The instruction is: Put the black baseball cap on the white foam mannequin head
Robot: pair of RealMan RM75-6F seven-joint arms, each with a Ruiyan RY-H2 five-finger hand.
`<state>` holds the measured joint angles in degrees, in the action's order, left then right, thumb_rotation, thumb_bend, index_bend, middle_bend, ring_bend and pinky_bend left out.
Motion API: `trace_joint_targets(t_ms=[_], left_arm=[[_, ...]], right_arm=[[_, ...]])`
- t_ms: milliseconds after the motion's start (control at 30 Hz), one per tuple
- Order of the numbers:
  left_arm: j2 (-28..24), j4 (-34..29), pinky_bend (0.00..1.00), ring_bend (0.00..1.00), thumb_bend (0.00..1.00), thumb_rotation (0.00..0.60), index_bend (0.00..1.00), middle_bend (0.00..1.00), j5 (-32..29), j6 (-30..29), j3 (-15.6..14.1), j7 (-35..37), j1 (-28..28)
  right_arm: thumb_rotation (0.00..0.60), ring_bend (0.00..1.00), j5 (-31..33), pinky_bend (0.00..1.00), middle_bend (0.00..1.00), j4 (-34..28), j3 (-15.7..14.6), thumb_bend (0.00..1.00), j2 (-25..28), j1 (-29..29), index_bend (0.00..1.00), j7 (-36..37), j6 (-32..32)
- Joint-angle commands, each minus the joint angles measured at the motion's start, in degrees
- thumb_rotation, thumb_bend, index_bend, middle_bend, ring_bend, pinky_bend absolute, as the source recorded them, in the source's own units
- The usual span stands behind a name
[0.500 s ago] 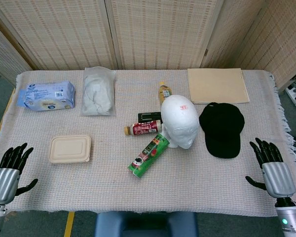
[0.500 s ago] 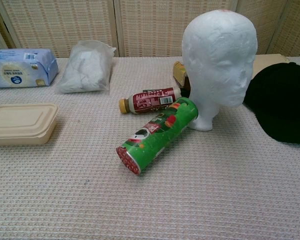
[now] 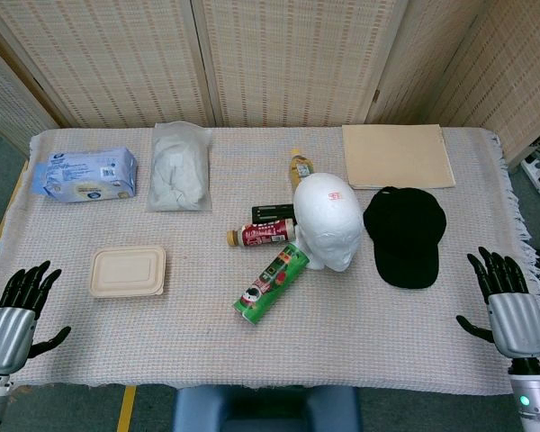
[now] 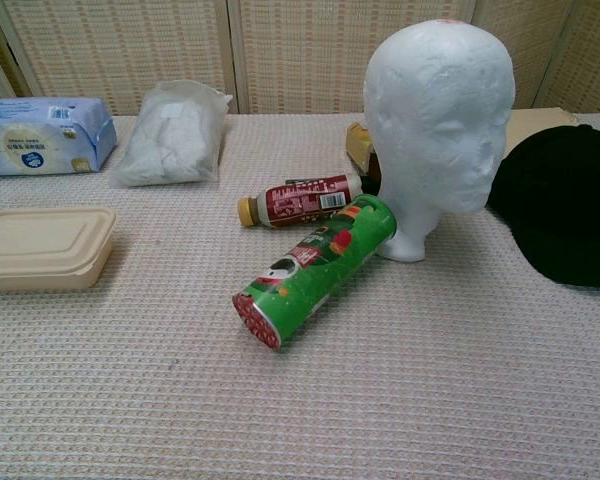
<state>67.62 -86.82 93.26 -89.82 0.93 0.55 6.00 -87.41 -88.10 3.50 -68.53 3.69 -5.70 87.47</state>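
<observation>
The black baseball cap (image 3: 405,236) lies flat on the cloth just right of the white foam mannequin head (image 3: 328,220), which stands upright at the table's middle. In the chest view the mannequin head (image 4: 438,120) faces right and the cap (image 4: 565,204) shows at the right edge. My right hand (image 3: 506,306) hovers at the table's front right edge, fingers spread, holding nothing, a little right of and nearer than the cap. Low at the front left corner is my left hand (image 3: 16,311), also spread and empty. Neither hand shows in the chest view.
A green can (image 3: 271,283) and a red bottle (image 3: 261,235) lie against the mannequin's left side. A beige lunch box (image 3: 128,271), a wipes pack (image 3: 83,175), a white bag (image 3: 180,166), a yellow bottle (image 3: 300,166) and a tan board (image 3: 397,155) sit around.
My right hand has shifted slightly right and away from the near edge. The left hand and the objects on the table have not moved.
</observation>
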Motion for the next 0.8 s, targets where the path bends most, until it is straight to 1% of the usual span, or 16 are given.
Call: trace_joint_targets(t_ms=[33, 100, 133, 167, 200, 233, 300, 333, 367, 400, 500, 567, 600, 667, 733, 800], left_arm=[[-0.1, 0.1, 0.01, 0.00, 0.22, 0.600, 0.06, 0.00, 0.1, 0.3, -0.1, 0.8, 0.2], [-0.1, 0.2, 0.01, 0.00, 0.22, 0.600, 0.06, 0.00, -0.3, 0.9, -0.2, 1.1, 0.3], [-0.2, 0.1, 0.01, 0.00, 0.22, 0.600, 0.06, 0.00, -0.4, 1.2, -0.3, 1.1, 0.4], [-0.2, -0.2, 0.01, 0.00, 0.22, 0.600, 0.06, 0.00, -0.4, 1.5, -0.3, 1.3, 0.5], [-0.2, -0.3, 0.01, 0.00, 0.22, 0.600, 0.06, 0.00, -0.3, 1.5, -0.3, 1.3, 0.5], [-0.2, -0.4, 0.01, 0.00, 0.22, 0.600, 0.06, 0.00, -0.1, 1.4, -0.4, 1.3, 0.6], [-0.1, -0.4, 0.01, 0.00, 0.22, 0.600, 0.06, 0.00, 0.3, 1.4, -0.5, 1.3, 0.6], [-0.1, -0.4, 0.01, 0.00, 0.22, 0.600, 0.06, 0.00, 0.3, 1.4, -0.6, 1.4, 0.6], [-0.2, -0.5, 0.01, 0.00, 0.22, 0.600, 0.06, 0.00, 0.1, 1.7, -0.6, 1.5, 0.7], [-0.3, -0.5, 0.01, 0.00, 0.22, 0.600, 0.06, 0.00, -0.1, 2.0, -0.7, 1.6, 0.7], [-0.6, -0.9, 0.01, 0.00, 0.22, 0.600, 0.06, 0.00, -1.0, 2.8, -0.6, 1.9, 0.8], [-0.8, -1.3, 0.01, 0.00, 0.22, 0.600, 0.06, 0.00, -1.1, 2.8, -0.6, 1.6, 0.8], [-0.8, -1.3, 0.01, 0.00, 0.22, 0.600, 0.06, 0.00, -1.0, 2.7, -0.6, 1.5, 0.7], [-0.8, -1.5, 0.01, 0.00, 0.22, 0.600, 0.06, 0.00, -0.9, 2.6, -0.7, 1.4, 0.6], [-0.9, -1.6, 0.01, 0.00, 0.22, 0.600, 0.06, 0.00, -1.1, 2.7, -0.8, 1.5, 0.6], [-0.7, -1.8, 0.01, 0.00, 0.22, 0.600, 0.06, 0.00, -1.8, 2.8, -0.6, 1.2, 0.4]], right_arm=[[0.600, 0.00, 0.7, 0.00, 0.01, 1.4, 0.1, 0.02, -0.6, -0.7, 0.05, -2.1, 0.9], [0.600, 0.00, 1.4, 0.02, 0.04, 2.5, 0.1, 0.02, -1.2, -1.0, 0.05, -2.9, 0.7], [0.600, 0.01, 1.8, 0.05, 0.06, 3.2, 0.1, 0.02, -1.7, -1.0, 0.05, -3.4, 0.5], [0.600, 0.04, 2.2, 0.10, 0.09, 4.5, 0.1, 0.02, -2.5, -1.0, 0.05, -4.1, 0.3], [0.600, 0.08, 2.3, 0.17, 0.12, 5.7, 0.1, 0.02, -3.3, -1.0, 0.05, -4.8, 0.1], [0.600, 0.17, 2.5, 0.31, 0.19, 6.8, 0.0, 0.02, -4.0, -0.9, 0.05, -5.2, -0.2], [0.600, 0.39, 3.1, 0.63, 0.35, 9.0, -0.1, 0.02, -5.6, -0.5, 0.06, -4.9, -1.7], [0.600, 0.48, 3.5, 0.73, 0.42, 9.8, -0.1, 0.02, -6.0, -0.2, 0.06, -4.8, -2.5], [0.600, 0.56, 4.1, 0.80, 0.49, 10.7, 0.1, 0.02, -6.6, 0.1, 0.07, -4.6, -3.5], [0.600, 0.63, 4.4, 0.85, 0.56, 11.5, 0.2, 0.02, -7.1, 0.4, 0.07, -4.6, -4.1], [0.600, 0.81, 5.1, 0.97, 0.75, 14.4, 0.7, 0.02, -9.0, 1.3, 0.10, -5.2, -5.5], [0.600, 0.93, 5.8, 1.00, 0.87, 15.6, 0.8, 0.02, -10.0, 2.0, 0.12, -5.1, -7.2], [0.600, 0.97, 6.0, 1.00, 0.93, 16.0, 0.8, 0.02, -10.4, 2.3, 0.14, -5.0, -7.9], [0.600, 1.00, 6.5, 1.00, 0.99, 17.1, 1.1, 0.02, -11.6, 3.0, 0.18, -4.4, -9.1], [0.600, 1.00, 6.9, 1.00, 1.00, 18.5, 1.7, 0.02, -13.1, 3.5, 0.26, -3.1, -9.4], [0.600, 1.00, 7.6, 1.00, 1.00, 21.7, 2.7, 0.02, -15.6, 4.0, 0.34, -2.9, -9.0]])
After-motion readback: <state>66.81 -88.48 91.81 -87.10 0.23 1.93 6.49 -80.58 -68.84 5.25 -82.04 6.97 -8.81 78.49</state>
